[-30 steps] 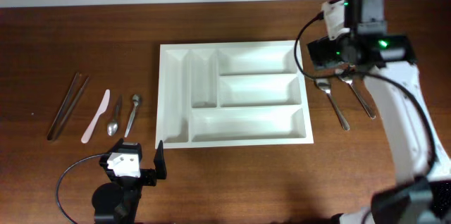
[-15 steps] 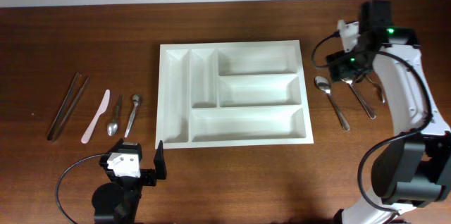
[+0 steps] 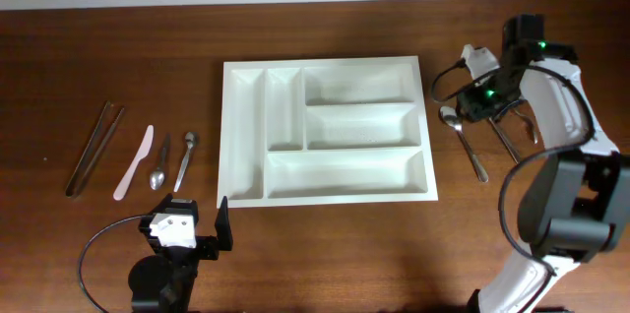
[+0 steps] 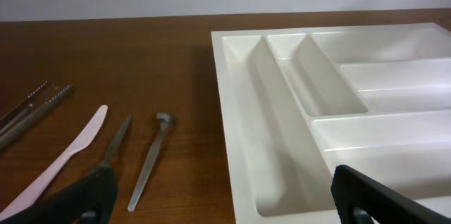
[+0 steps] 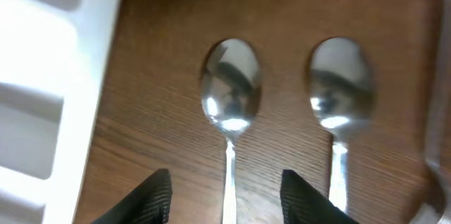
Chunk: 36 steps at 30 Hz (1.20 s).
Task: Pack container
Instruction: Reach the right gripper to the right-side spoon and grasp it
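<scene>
The container (image 3: 251, 146), a white tray with five compartments, lies mid-table, and its near left corner (image 4: 232, 118) fills the right of the left wrist view. Right of it lie two metal spoons (image 3: 467, 148) (image 3: 508, 142). My right gripper (image 3: 476, 106) hovers low over them. In the right wrist view its fingers (image 5: 144, 197) straddle the handle of the left spoon (image 5: 230, 86) with a gap on each side. The second spoon (image 5: 338, 86) lies beside it. My left gripper (image 3: 187, 220) rests wide open at the front edge, holding nothing.
Left of the tray lie long metal tongs (image 3: 94, 146), a pink knife (image 3: 133, 162) and two small metal utensils (image 3: 159, 163) (image 3: 185, 159). Another utensil (image 3: 529, 126) lies at the far right. The tray's rim (image 5: 99, 55) is close on the right gripper's left.
My right arm has swung from the tray's far right corner out over the spoons and dropped lower. Its jaws have narrowed around the left spoon's handle. The left arm has not moved.
</scene>
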Each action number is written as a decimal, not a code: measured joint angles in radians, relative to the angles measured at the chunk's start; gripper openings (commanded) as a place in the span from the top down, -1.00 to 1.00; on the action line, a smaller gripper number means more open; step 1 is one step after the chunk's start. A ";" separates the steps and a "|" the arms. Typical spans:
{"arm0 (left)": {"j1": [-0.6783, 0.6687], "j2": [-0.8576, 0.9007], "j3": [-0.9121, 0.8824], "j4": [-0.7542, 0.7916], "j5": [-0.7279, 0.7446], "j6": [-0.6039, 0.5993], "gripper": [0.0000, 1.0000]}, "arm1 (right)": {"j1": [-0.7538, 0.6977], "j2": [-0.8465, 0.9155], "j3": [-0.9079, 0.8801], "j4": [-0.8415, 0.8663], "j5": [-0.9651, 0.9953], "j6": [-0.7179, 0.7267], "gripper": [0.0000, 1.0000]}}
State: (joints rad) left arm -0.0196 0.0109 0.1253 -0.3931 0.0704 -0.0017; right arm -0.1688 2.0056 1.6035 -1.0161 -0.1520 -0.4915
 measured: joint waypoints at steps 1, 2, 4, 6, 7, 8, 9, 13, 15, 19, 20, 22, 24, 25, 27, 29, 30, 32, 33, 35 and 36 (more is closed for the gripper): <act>0.000 0.000 0.000 0.000 0.000 0.000 -0.98 | 0.000 0.017 -0.001 0.002 -0.002 -0.004 0.09; 0.000 0.000 0.000 0.000 0.000 0.000 -0.98 | 0.000 0.039 -0.002 0.002 -0.005 -0.005 0.12; 0.000 0.000 0.000 0.000 0.000 0.000 -0.98 | 0.000 0.076 -0.003 0.002 -0.008 -0.008 0.16; 0.000 0.000 0.000 0.000 0.000 0.000 -0.98 | 0.000 0.109 -0.003 0.003 -0.009 -0.009 0.17; 0.000 0.000 0.000 0.000 0.000 0.000 -0.98 | 0.000 0.123 -0.003 0.005 -0.009 -0.009 0.17; 0.000 0.000 0.000 0.000 0.000 0.000 -0.98 | 0.000 0.127 -0.004 0.007 -0.009 -0.009 0.17; 0.000 0.000 0.000 0.000 0.000 0.000 -0.98 | 0.000 0.134 -0.004 0.014 -0.009 -0.010 0.21; 0.000 0.000 0.000 0.000 0.000 0.000 -0.98 | 0.000 0.144 -0.004 0.033 -0.009 -0.013 0.31; 0.000 0.000 0.000 0.000 0.000 0.000 -0.98 | 0.000 0.144 -0.006 0.048 -0.009 -0.014 0.31; 0.000 0.000 0.000 0.000 0.000 0.000 -0.98 | 0.000 0.145 -0.042 0.094 -0.008 -0.017 0.30; 0.000 0.000 0.000 0.000 0.000 0.000 -0.98 | 0.000 0.146 -0.054 0.100 -0.008 -0.017 0.30; 0.000 0.000 0.000 0.000 0.000 0.000 -0.98 | 0.000 0.146 -0.060 0.112 -0.009 -0.017 0.32; 0.000 0.000 0.000 0.000 0.000 0.000 -0.98 | 0.000 0.140 -0.070 0.125 -0.008 -0.020 0.80; 0.000 0.000 0.000 0.000 0.000 0.000 -0.98 | 0.000 0.138 -0.075 0.131 -0.008 -0.020 0.93; 0.000 0.000 0.000 0.000 0.000 0.000 -0.98 | -0.001 0.138 -0.081 0.137 -0.008 -0.022 0.92; 0.000 0.000 0.000 0.000 0.000 0.000 -0.98 | -0.001 0.137 -0.082 0.138 -0.008 -0.025 0.93; 0.000 0.000 0.000 0.000 0.000 0.000 -0.98 | -0.001 0.137 -0.082 0.137 -0.008 -0.025 0.93; 0.000 0.000 0.000 0.000 0.000 0.000 -0.98 | -0.001 0.138 -0.074 0.111 -0.009 -0.024 0.93; 0.000 0.000 0.000 0.000 0.000 0.000 -0.98 | -0.001 0.138 -0.068 0.095 -0.009 -0.024 0.93; 0.000 0.000 0.000 0.000 0.000 0.000 -0.98 | -0.001 0.140 -0.027 0.040 -0.008 -0.024 0.92; 0.000 0.000 0.000 0.000 0.000 0.000 -0.98 | -0.001 0.141 -0.004 0.016 -0.008 -0.025 0.93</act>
State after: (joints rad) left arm -0.0196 0.0109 0.1253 -0.3931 0.0704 -0.0017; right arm -0.1696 2.1464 1.5997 -1.0004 -0.1596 -0.5167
